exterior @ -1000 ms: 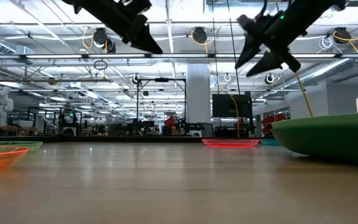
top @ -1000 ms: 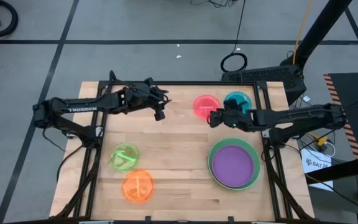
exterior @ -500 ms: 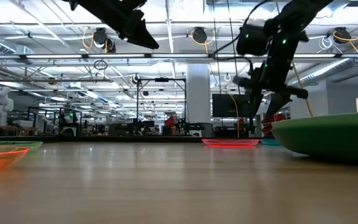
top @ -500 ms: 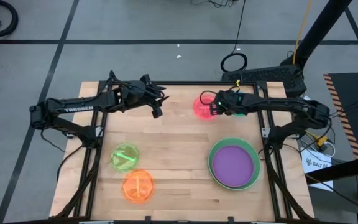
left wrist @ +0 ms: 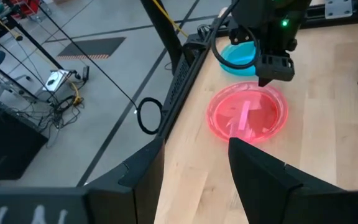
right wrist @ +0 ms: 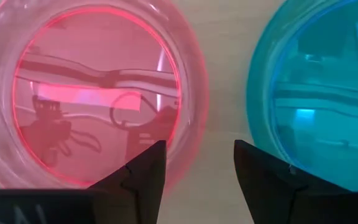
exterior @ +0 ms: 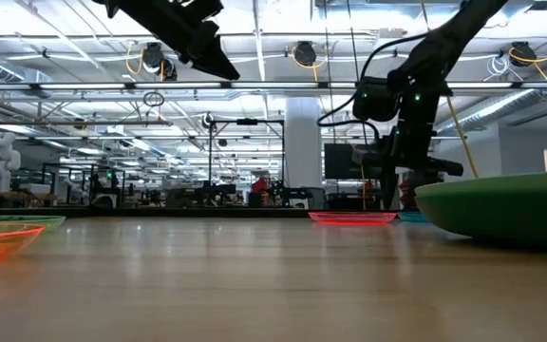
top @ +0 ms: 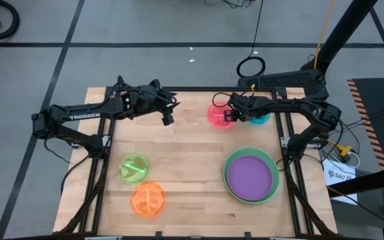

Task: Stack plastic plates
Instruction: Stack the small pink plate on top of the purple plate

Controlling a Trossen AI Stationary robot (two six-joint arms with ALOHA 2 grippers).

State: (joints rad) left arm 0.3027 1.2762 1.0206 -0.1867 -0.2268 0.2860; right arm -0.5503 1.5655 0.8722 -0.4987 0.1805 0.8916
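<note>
A translucent pink plate (top: 215,115) and a blue plate (top: 261,119) lie side by side on the table's far right. My right gripper (top: 229,117) is open and points down over the pink plate's rim on the side toward the blue plate (right wrist: 316,93). In the right wrist view one finger stands over the pink plate (right wrist: 92,93) and the other over the gap. My left gripper (top: 169,120) is open and empty, high above the table's far middle. A purple plate (top: 251,177) lies in a green plate (top: 227,175) at the near right. Lime (top: 134,167) and orange (top: 148,199) plates lie at the near left.
The table's middle is bare wood between the plates. In the low view the green stack (exterior: 501,209) fills the right foreground. A black frame rail (left wrist: 179,68) runs along the table's far edge behind the pink and blue plates.
My right gripper has gone toward the table's far edge and down, and has tipped from a slant until it points straight down over the pink plate's rim. The plates have stayed where they were.
</note>
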